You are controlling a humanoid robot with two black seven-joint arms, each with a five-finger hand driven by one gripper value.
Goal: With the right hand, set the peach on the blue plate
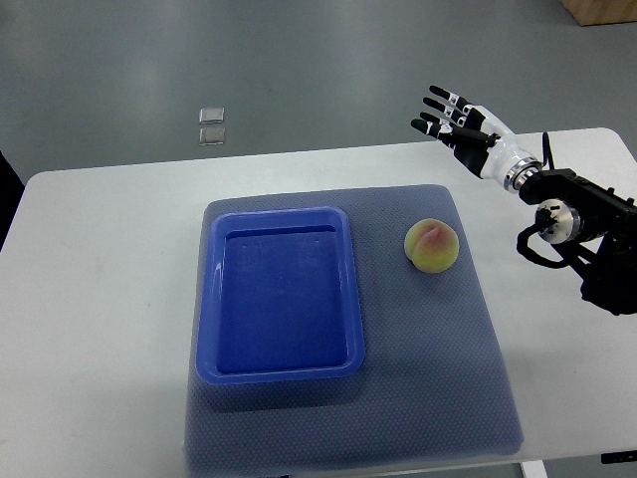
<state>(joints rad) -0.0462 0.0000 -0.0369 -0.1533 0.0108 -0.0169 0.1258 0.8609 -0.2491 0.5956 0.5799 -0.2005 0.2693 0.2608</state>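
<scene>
A yellow-pink peach (432, 245) lies on the grey-blue mat (448, 339), just right of the blue plate (282, 370), a rectangular tray with nothing in it. My right hand (450, 117) is raised over the table's far right edge, up and to the right of the peach and well apart from it. Its fingers are spread and hold nothing. The right arm comes in from the right edge. No left arm shows.
The mat covers the middle of the white table (100, 299). Two small square plates (211, 125) are set in the grey floor beyond the table's far edge.
</scene>
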